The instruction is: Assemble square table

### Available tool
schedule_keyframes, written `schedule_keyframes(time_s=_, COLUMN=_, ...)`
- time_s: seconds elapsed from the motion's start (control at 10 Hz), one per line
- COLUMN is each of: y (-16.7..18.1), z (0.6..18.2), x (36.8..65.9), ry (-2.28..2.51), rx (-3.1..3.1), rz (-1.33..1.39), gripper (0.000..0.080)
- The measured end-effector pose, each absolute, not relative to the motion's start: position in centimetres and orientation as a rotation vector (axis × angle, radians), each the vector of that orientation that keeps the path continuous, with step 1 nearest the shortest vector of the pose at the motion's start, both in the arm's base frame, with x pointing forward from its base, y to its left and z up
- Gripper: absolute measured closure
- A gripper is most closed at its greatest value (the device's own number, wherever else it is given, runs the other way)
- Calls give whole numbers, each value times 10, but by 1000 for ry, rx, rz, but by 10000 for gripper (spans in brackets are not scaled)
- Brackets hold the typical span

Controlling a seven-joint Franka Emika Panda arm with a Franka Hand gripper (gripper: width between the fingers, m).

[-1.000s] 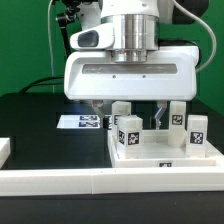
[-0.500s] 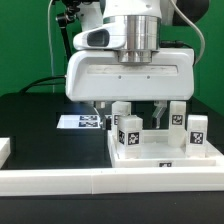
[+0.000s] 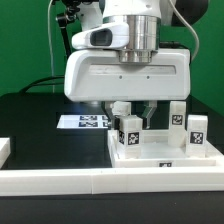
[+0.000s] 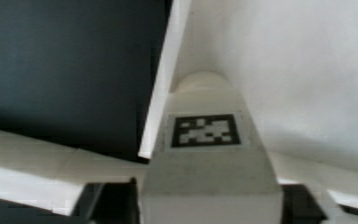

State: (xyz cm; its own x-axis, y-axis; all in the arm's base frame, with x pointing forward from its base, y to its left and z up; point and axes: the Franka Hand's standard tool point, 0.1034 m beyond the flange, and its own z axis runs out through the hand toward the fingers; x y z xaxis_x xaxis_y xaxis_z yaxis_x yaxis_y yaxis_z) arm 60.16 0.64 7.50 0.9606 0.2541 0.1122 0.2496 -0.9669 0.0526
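Drawn closer together than half a second ago, the two fingers (image 3: 130, 108) of the gripper now flank a white leg (image 3: 122, 107) at the front of the square tabletop (image 3: 170, 152), left-side finger (image 3: 102, 105) and right-side finger (image 3: 147, 110) just beside it; contact not confirmed, so whether grasping or merely closing cannot be told. Hand turned but otherwise unmoved, hanging low over the slab. Counted in the exterior view: four tagged legs, namely the flanked one, a second (image 3: 128, 136) upright at the back, a third (image 3: 177, 114) and a fourth (image 3: 198, 131) toward the exterior view's right. All four standing on the raised-rim slab, itself on the black worktop (image 3: 40, 120) behind the long white border wall (image 3: 60, 181). One marker board (image 3: 85, 122) flat on the worktop at the exterior view's left. Wrist view: tagged leg (image 4: 204, 135) centred between the dark pads (image 4: 108, 197).
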Motion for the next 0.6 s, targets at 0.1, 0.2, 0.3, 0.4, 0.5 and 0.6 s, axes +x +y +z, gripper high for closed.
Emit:
schedule_keyframes(time_s=0.1, y=6, z=75, x=602, ry=363, rx=3078, rz=184, gripper=509)
schedule_keyframes(time_s=0.2, y=6, z=75, x=602, ry=363, rx=3078, rz=184, gripper=509)
schedule_keyframes(time_s=0.3, y=6, z=75, x=602, ry=284, rx=3090, rz=186, gripper=509)
schedule_keyframes(time_s=0.4, y=7, z=75, x=601, ry=121, rx=3108, rz=189, gripper=509)
schedule_keyframes(time_s=0.5, y=7, z=75, x=601, ry=-25, rx=3116, rz=191, gripper=509)
schedule_keyframes(time_s=0.6, y=9, z=75, x=601, ry=-240, rx=3116, rz=193, gripper=509)
